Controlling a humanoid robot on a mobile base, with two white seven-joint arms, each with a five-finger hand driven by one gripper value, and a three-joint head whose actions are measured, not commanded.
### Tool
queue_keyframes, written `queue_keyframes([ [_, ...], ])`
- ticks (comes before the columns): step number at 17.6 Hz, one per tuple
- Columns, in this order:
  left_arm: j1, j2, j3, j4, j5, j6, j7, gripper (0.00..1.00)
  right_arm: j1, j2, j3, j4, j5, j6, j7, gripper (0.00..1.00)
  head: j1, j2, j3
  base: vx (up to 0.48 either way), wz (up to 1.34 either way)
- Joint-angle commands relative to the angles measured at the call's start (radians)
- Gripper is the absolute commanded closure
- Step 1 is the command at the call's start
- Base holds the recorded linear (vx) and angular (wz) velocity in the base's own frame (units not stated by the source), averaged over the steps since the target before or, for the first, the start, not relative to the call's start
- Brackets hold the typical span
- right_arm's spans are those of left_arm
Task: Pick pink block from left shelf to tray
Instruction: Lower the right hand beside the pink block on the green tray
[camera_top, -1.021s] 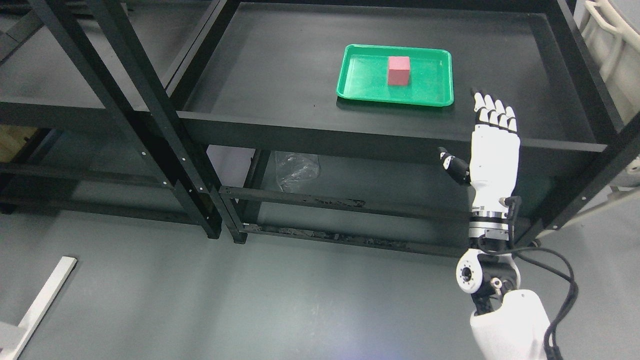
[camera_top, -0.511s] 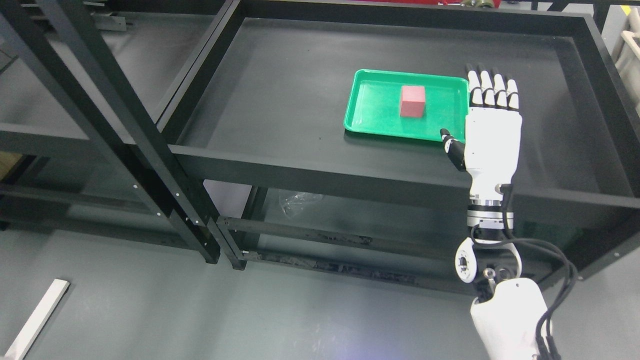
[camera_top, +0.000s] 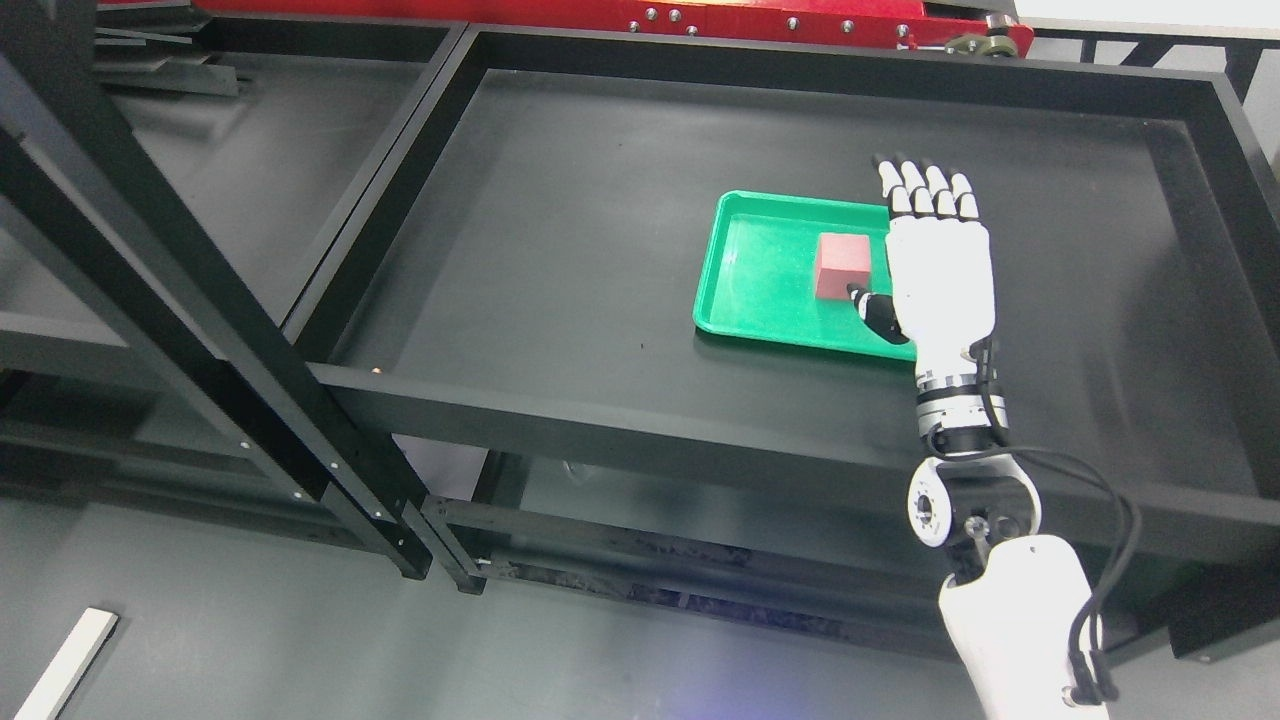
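Observation:
A pink block (camera_top: 841, 266) stands inside a green tray (camera_top: 760, 275) on the black shelf (camera_top: 560, 260). My right hand (camera_top: 935, 265) reaches in from the lower right and hovers over the tray's right end, just right of the block. Its fingers are stretched out flat and hold nothing, and the thumb (camera_top: 872, 308) points toward the block's lower right corner. The hand hides the tray's right rim. My left arm does not show.
A raised black rim (camera_top: 700, 445) runs around the shelf. A second black shelf (camera_top: 200, 200) stands to the left behind slanted frame posts (camera_top: 200, 330). A red beam (camera_top: 620, 18) crosses the top. Lower shelf rails and grey floor lie below.
The camera has tilted up, shifting the whole picture down. My right hand has moved left over the tray's right end, next to the block.

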Motion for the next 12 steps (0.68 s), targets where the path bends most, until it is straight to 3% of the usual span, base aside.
queue_keyframes([
  [1, 0.0, 0.017, 0.0, -0.018, 0.0, -0.004, 0.0, 0.0, -0.041, -0.017, -0.008, 0.063, -0.102, -0.001, 0.103, 0.02, 0.0, 0.0, 0.0, 0.185, 0.0],
  [5, 0.0, 0.017, 0.0, -0.018, 0.0, -0.004, 0.0, 0.0, -0.046, -0.017, -0.004, 0.095, -0.174, -0.002, 0.209, 0.02, 0.0, 0.0, 0.0, 0.181, 0.0],
  [12, 0.0, 0.017, 0.0, -0.018, 0.0, -0.004, 0.0, 0.0, -0.081, -0.017, -0.001, 0.175, -0.184, -0.013, 0.218, 0.05, 0.0, 0.0, 0.0, 0.145, 0.0],
])
